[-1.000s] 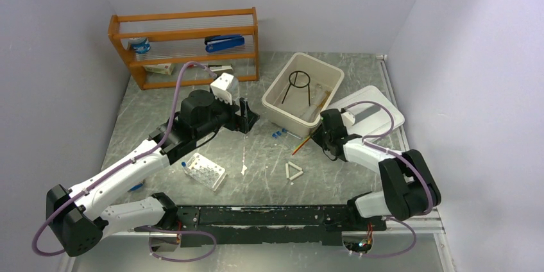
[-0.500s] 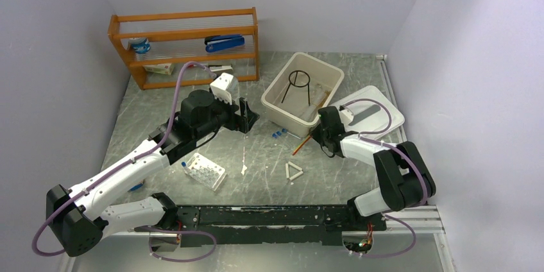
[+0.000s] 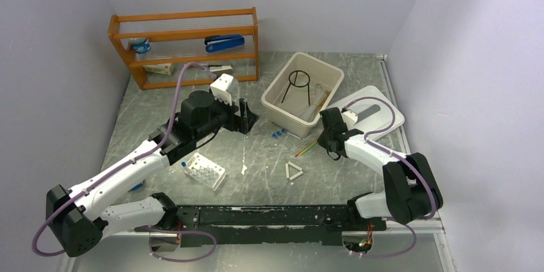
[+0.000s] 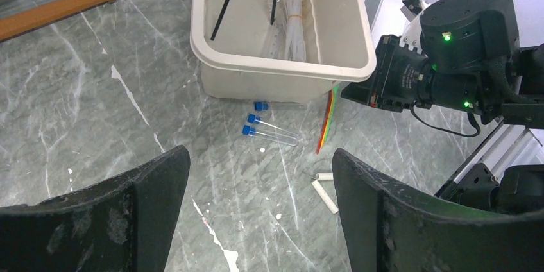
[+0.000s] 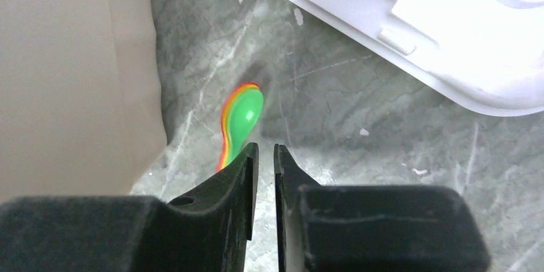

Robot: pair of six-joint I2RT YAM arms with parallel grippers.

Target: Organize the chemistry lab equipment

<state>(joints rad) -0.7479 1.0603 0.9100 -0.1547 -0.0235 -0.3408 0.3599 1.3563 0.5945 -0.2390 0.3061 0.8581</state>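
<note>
Here, right claw (image 5: 264, 149) nearly closed, just beside green spoon (image 5: 244, 115)

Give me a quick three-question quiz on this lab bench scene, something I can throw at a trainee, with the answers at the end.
1. True or false: the black wire tripod stands inside the beige bin.
2. Fill in the blank: the left gripper has its jaws ____ and holds nothing.
3. Where does the white triangle lie? A: inside the bin. B: flat on the table. C: in the left gripper.
Key: 1 true; 2 open; 3 B.
</note>
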